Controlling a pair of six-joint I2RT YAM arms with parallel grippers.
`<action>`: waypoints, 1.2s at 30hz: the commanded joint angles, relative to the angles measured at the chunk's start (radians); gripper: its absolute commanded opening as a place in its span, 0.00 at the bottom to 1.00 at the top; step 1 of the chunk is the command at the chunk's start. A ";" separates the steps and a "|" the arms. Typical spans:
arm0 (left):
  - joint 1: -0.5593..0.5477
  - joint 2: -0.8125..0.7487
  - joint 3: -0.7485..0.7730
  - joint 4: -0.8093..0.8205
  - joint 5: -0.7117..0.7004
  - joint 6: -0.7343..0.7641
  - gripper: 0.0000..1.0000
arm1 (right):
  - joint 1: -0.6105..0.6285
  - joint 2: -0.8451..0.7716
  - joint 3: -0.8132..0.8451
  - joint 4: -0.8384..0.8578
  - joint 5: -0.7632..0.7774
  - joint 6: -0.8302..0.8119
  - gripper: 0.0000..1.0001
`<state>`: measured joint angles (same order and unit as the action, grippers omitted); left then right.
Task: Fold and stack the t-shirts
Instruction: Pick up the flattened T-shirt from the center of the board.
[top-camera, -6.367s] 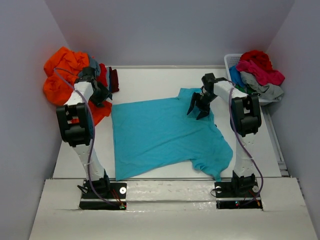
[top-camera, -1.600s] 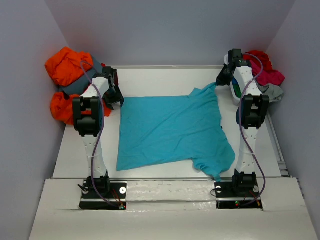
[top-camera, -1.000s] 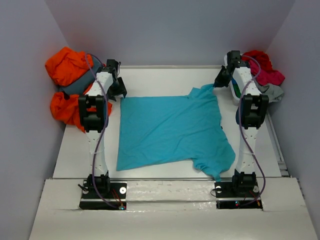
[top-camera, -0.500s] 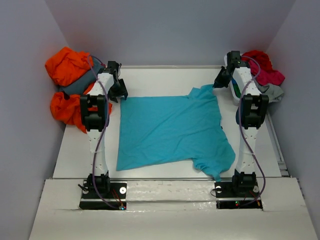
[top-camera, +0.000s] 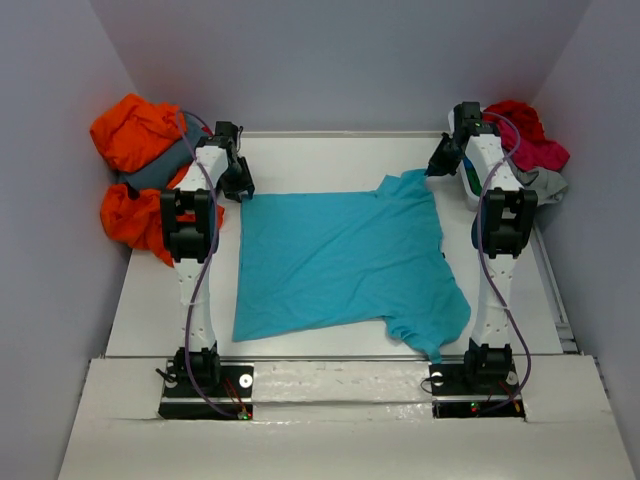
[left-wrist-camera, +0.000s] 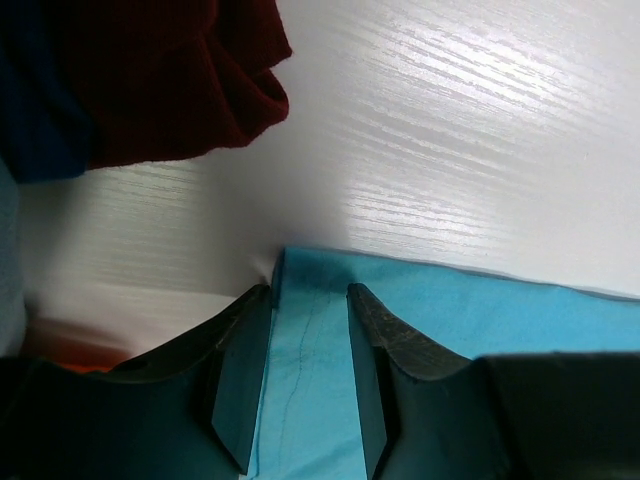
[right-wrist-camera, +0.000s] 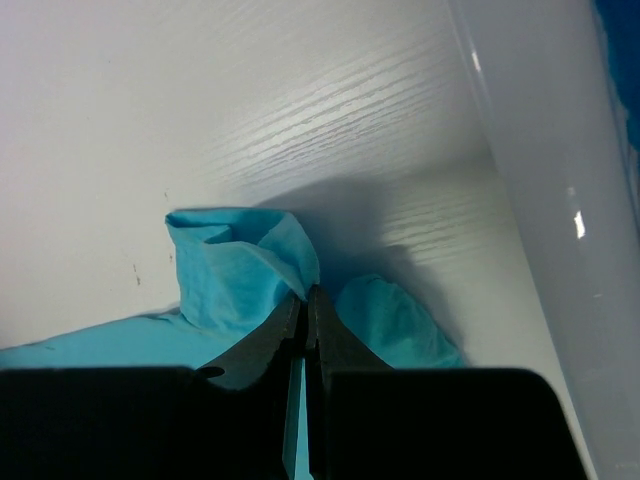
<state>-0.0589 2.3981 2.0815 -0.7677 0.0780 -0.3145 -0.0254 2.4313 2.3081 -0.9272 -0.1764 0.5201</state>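
Turquoise shirt (top-camera: 340, 255) lies spread flat.
The left gripper (left-wrist-camera: 308, 295) straddles its far-left corner, jaws spread; the right gripper (right-wrist-camera: 305, 298) pinches a raised fold at the far-right corner.

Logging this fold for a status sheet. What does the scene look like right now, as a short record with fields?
working shirt: turquoise t-shirt, spread out, mostly flat
left hand: open, jaws astride its far-left corner
right hand: shut on bunched cloth at its far-right corner
left side: orange t-shirts, heaped
right side: red t-shirt, heaped in white basket
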 joint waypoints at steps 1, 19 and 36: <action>-0.012 0.056 -0.006 -0.008 0.032 0.018 0.48 | 0.001 -0.048 0.014 0.002 -0.015 -0.012 0.07; -0.021 0.038 0.046 -0.005 0.029 0.032 0.06 | 0.001 -0.048 0.082 0.005 -0.055 -0.025 0.07; -0.021 -0.050 0.160 0.021 -0.020 0.026 0.06 | 0.001 -0.041 0.218 -0.010 -0.104 -0.025 0.07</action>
<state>-0.0731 2.4130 2.1906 -0.7727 0.0769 -0.2962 -0.0254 2.4226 2.4924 -0.9375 -0.2520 0.5087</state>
